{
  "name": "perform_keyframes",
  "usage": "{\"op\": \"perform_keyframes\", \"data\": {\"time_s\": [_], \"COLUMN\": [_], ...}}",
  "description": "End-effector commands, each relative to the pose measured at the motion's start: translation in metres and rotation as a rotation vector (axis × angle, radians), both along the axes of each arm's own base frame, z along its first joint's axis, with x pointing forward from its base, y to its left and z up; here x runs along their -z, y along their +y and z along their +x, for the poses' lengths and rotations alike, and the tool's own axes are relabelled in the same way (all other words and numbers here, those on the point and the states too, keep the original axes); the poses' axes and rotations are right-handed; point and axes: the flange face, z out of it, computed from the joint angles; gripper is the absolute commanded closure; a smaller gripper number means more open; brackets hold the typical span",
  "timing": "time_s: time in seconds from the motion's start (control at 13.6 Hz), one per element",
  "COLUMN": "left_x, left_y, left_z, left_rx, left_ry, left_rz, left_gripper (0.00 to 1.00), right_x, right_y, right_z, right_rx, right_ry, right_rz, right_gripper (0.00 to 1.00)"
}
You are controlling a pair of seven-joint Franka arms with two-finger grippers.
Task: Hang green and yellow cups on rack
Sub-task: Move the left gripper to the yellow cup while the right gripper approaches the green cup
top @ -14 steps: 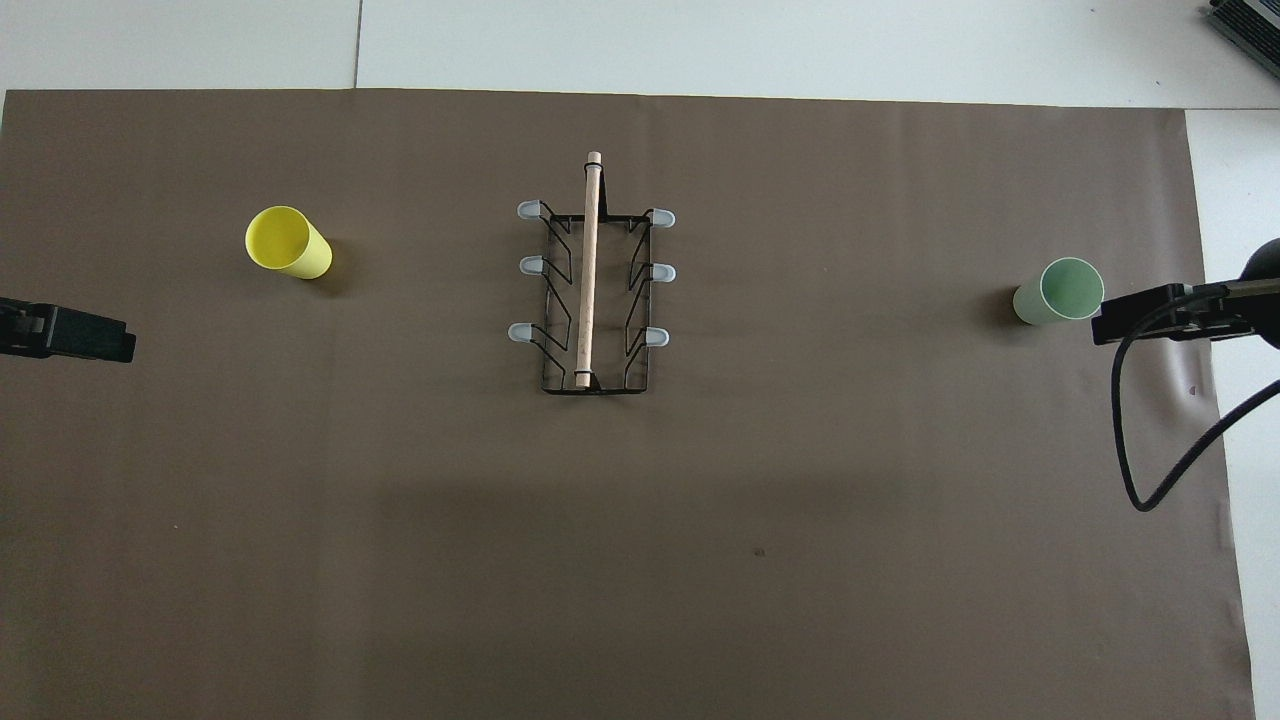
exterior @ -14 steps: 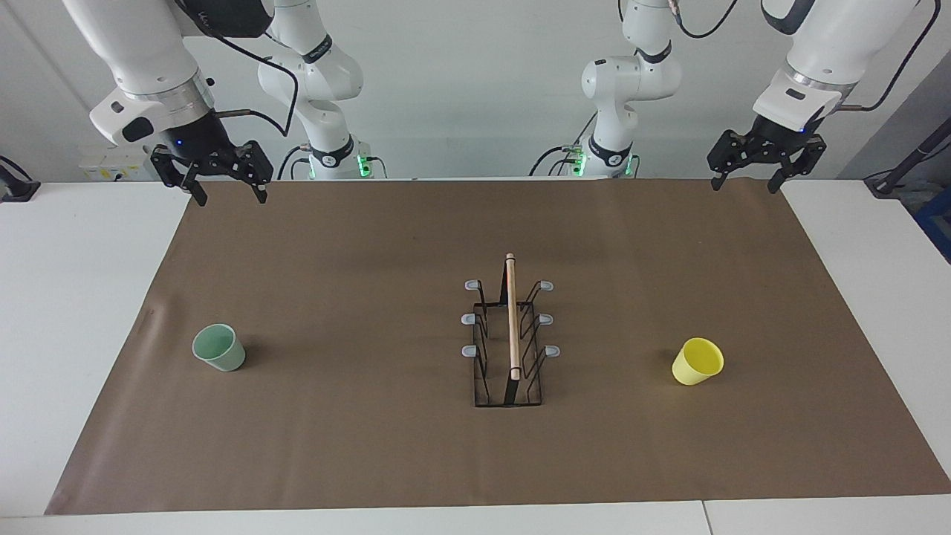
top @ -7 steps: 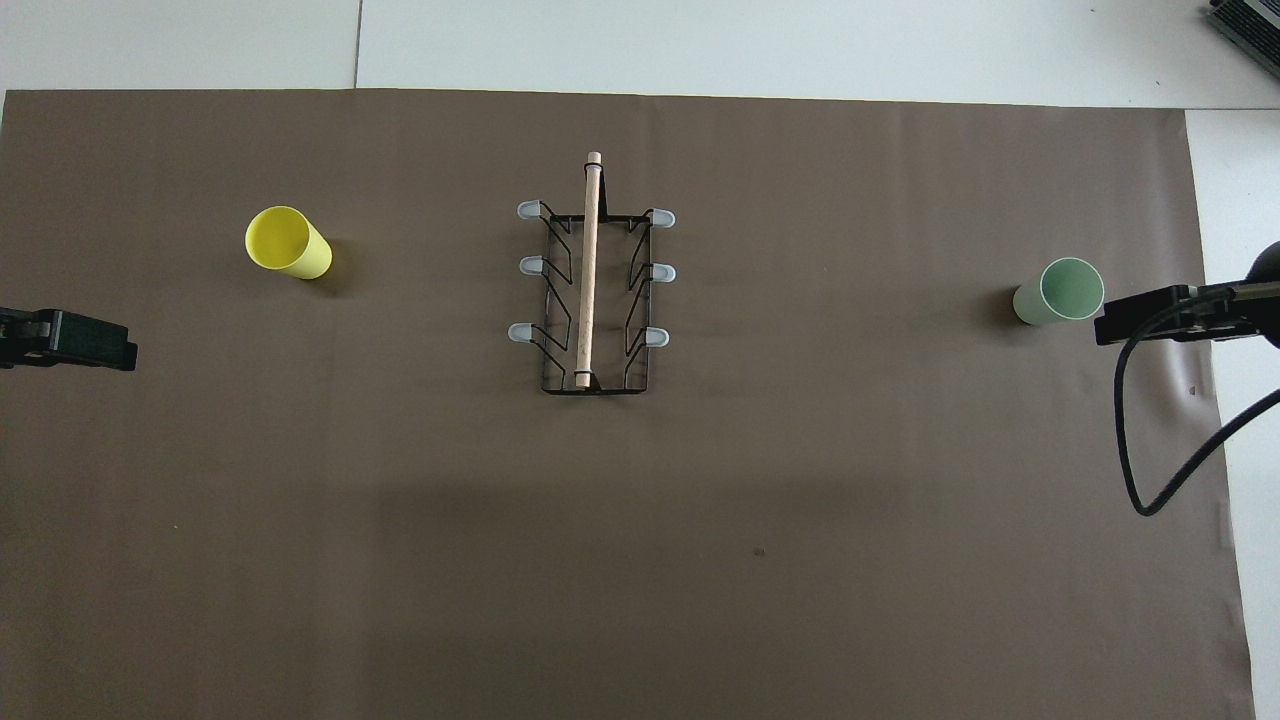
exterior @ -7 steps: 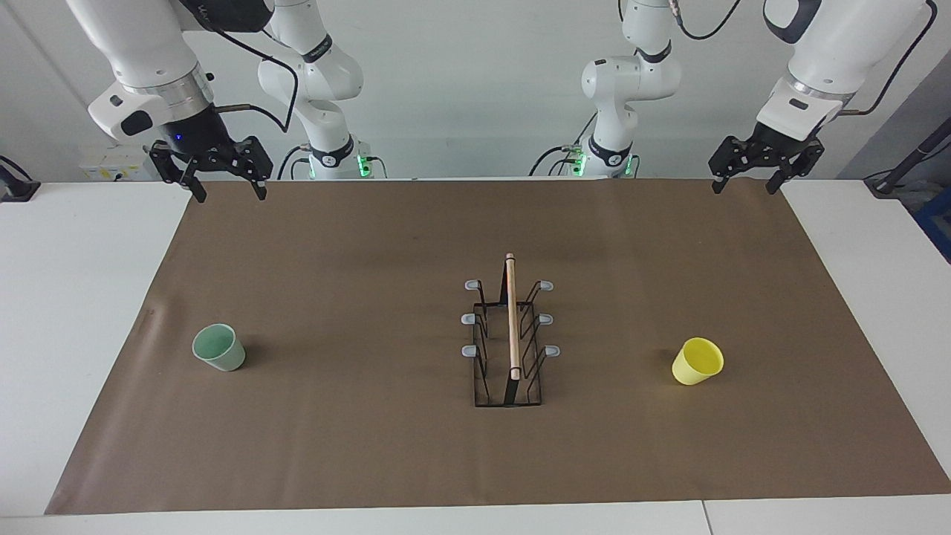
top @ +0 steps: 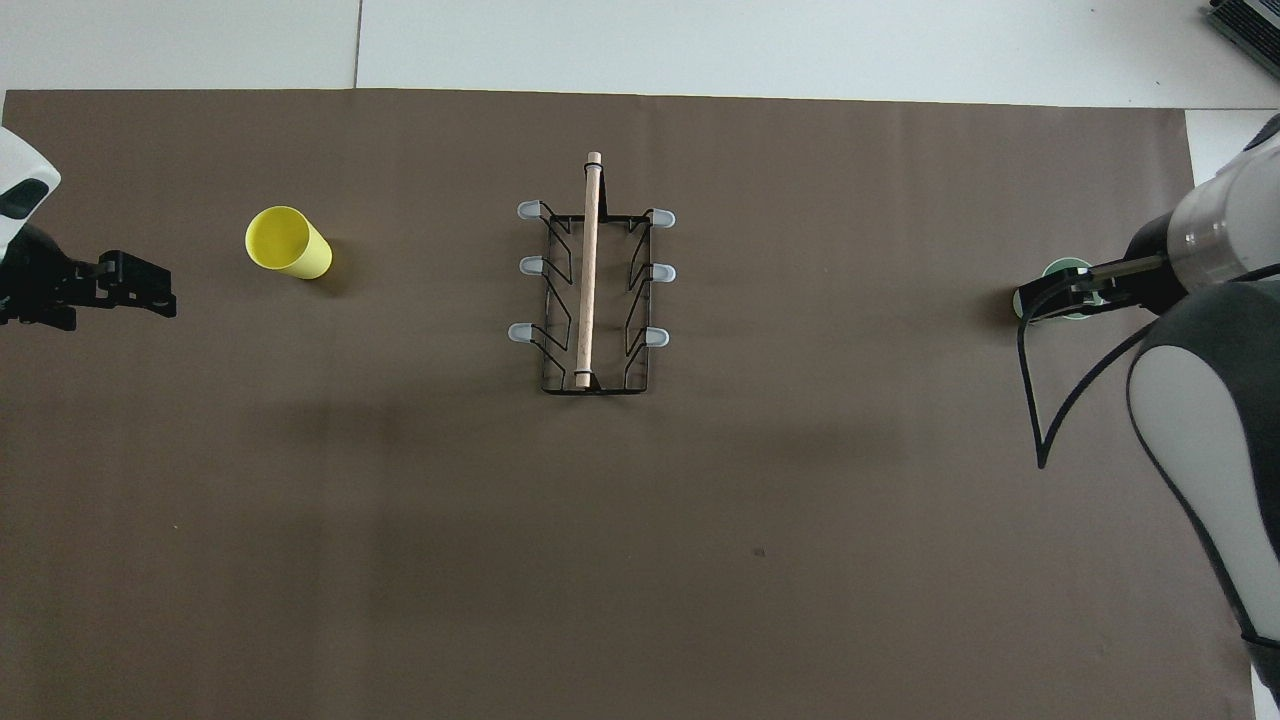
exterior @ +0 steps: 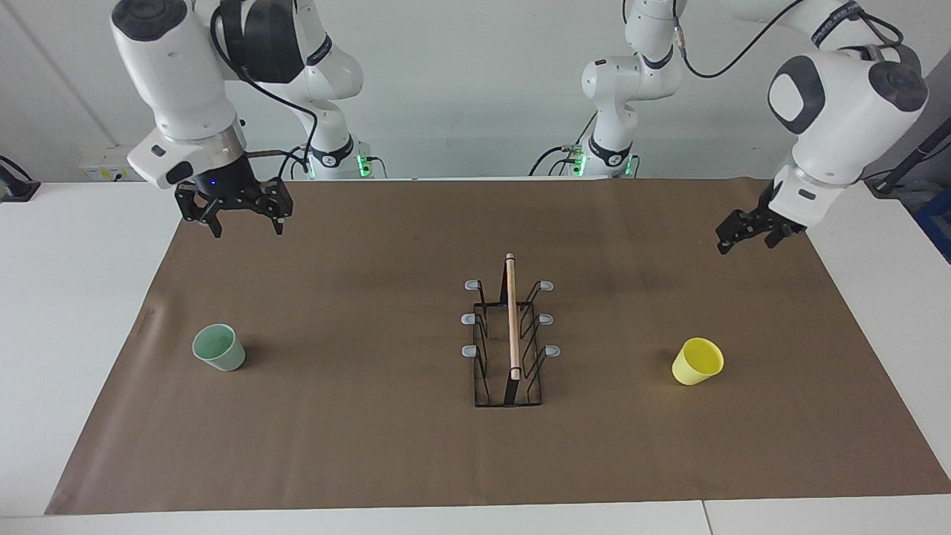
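A pale green cup (exterior: 219, 347) stands upright on the brown mat toward the right arm's end. A yellow cup (exterior: 698, 361) stands upright toward the left arm's end. The black wire rack (exterior: 511, 334) with its wooden rod sits between them, all prongs bare. My right gripper (exterior: 247, 229) hangs open and empty over the mat, high above the green cup. In the overhead view the right gripper (top: 1040, 300) covers most of the green cup (top: 1062, 266). My left gripper (exterior: 745, 244) is open and empty over the mat, apart from the yellow cup (top: 285, 242). The left gripper (top: 160, 300) shows beside that cup from above.
The brown mat (exterior: 371, 446) covers most of the white table (exterior: 74, 297). A black cable (top: 1040, 420) loops down from the right arm's wrist. The rack (top: 590, 290) stands lengthwise, its rod pointing away from the robots.
Both grippers have come down and forward from the robots' edge of the mat, each toward the cup at its own end. Both stay open. Cups and rack have not moved.
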Motion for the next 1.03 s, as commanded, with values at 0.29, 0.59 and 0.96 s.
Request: {"op": "perform_keyframes", "data": {"time_s": [0.29, 0.59, 0.96], "left_x": [0.086, 0.151, 0.2], "left_y": [0.074, 0.098, 0.107], "left_z": [0.08, 0.054, -0.008], "left_rx": [-0.682, -1.285, -1.729], "left_ry": [0.029, 0.196, 0.346], "left_rz": [-0.298, -0.579, -0.937], "left_gripper": [0.0, 0.0, 0.0], "right_x": [0.076, 0.078, 0.128], "right_y": [0.021, 0.025, 0.051], "right_z": [0.021, 0.013, 0.017], "right_rx": [-0.125, -0.492, -0.858], "right_ry": [0.063, 0.193, 0.377], "right_rz": [-0.16, -0.283, -0.502], "right_gripper": [0.0, 0.0, 0.0]}}
